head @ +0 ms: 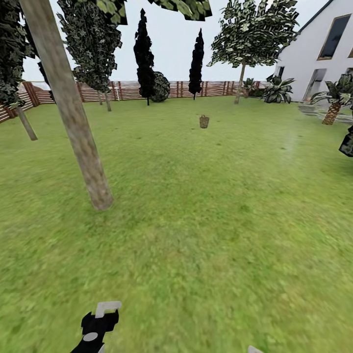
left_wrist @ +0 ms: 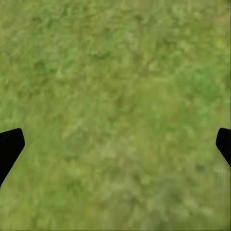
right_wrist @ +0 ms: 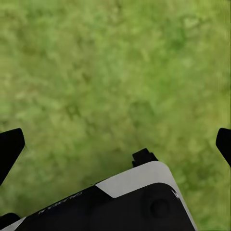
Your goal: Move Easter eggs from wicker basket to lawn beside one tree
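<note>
1. The wide mottled green lawn (head: 206, 220) spreads all around me, out to the brown slatted wooden fence (head: 127, 90) and the white gabled house (head: 314, 54). I judge I am still in transit, with nothing yet picked.
2. A tall tree with a smooth grey-brown trunk (head: 73, 117) leans up close on my left; it would not serve as a drop spot.
3. The small tan woven wicker basket (head: 204, 121) stands far ahead on the grass, well apart from me. I cannot make out any eggs in it at this range.
4. My left jaws (left_wrist: 115, 144) hang above bare grass, spread wide, holding and touching nothing.
5. My right jaws (right_wrist: 115, 144) are likewise spread wide and empty, carried idle over the grass.
</note>
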Robot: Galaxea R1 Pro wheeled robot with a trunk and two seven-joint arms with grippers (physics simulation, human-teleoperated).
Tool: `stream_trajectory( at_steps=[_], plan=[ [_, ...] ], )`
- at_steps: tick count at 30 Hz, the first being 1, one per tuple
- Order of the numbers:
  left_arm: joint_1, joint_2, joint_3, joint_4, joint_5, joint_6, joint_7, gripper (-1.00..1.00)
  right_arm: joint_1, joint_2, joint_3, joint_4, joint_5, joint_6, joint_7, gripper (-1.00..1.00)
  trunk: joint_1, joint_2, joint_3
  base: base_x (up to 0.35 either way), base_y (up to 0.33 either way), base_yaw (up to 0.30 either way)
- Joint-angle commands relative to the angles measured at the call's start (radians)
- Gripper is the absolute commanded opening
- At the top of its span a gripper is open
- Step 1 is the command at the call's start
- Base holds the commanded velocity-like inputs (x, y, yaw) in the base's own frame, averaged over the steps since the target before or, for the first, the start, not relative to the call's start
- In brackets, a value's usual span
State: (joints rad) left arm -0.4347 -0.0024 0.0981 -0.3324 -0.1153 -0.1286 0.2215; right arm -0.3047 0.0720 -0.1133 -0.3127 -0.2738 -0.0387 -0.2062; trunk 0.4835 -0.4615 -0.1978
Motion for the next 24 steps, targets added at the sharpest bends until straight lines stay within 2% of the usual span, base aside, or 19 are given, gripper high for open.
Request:
stream_trajectory(
  at_steps=[1,14,24],
  plan=[
    [-0.001,-0.001,0.006,0.001,-0.010,-0.003,0.001,1.00,-0.001,0.000,-0.002,0.000,-0.010,-0.004,-0.001,1.00,0.001,-0.002,-0.002,0.330,0.000,0.000],
    [-0.001,-0.001,0.006,0.001,-0.010,-0.003,0.001,1.00,-0.001,0.001,-0.002,0.000,-0.009,-0.004,-0.001,1.00,0.001,-0.002,-0.002,0.330,-0.001,0.000],
    [-0.001,-0.001,0.006,0.001,-0.010,-0.003,0.001,1.00,-0.001,0.000,-0.002,0.000,-0.009,-0.004,-0.001,1.00,0.001,-0.002,-0.002,0.330,-0.072,0.000]
  ],
)
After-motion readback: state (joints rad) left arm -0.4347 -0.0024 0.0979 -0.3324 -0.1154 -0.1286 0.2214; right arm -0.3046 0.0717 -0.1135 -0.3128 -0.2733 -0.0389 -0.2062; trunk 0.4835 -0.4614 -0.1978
